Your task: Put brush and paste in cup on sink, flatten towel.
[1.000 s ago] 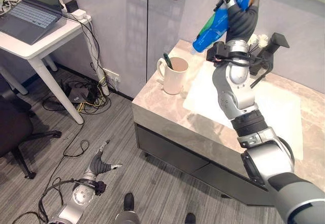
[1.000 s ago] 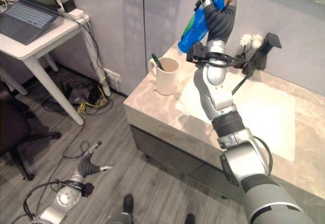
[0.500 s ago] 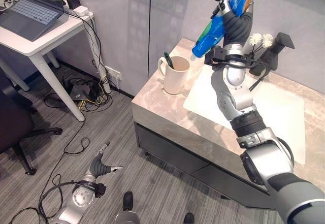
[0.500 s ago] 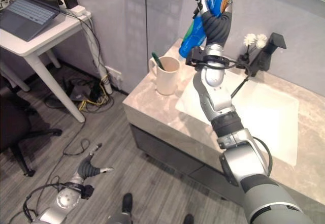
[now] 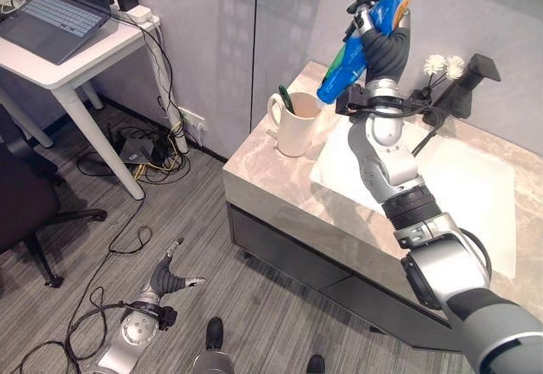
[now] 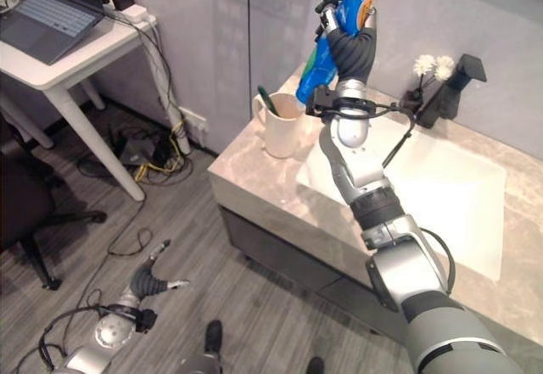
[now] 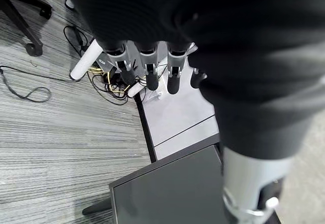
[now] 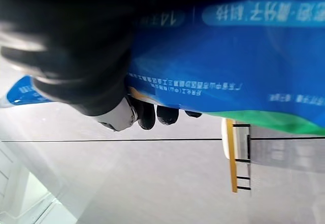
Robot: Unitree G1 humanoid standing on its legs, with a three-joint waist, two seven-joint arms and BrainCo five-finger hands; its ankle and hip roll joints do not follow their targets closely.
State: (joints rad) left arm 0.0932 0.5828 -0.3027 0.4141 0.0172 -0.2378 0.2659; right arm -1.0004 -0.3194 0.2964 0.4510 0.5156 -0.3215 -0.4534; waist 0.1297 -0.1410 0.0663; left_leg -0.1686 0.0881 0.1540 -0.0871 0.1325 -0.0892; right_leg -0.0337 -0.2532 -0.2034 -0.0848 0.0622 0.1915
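My right hand [image 5: 383, 39] is raised above the counter's back left and is shut on a blue and green toothpaste tube [image 5: 349, 53], which slants cap end down toward the cream mug [image 5: 295, 124]. The tube's cap hangs just to the right of and above the mug's rim. A dark green brush handle [image 5: 283, 100] leans inside the mug. In the right wrist view the tube [image 8: 244, 66] lies across my curled fingers [image 8: 152, 113]. My left hand [image 5: 168, 279] hangs low over the floor with straight fingers [image 7: 147, 74], holding nothing.
The mug stands on a marble counter [image 5: 263, 179] beside a white sink basin [image 5: 458, 179] with a black faucet [image 5: 471, 81]. A white desk [image 5: 76, 60] with a laptop stands at the left. Cables and a power strip lie on the floor beneath it.
My right hand with the tube has moved slightly left and down toward the mug. The whole picture has also shifted a little. The left hand has not moved.
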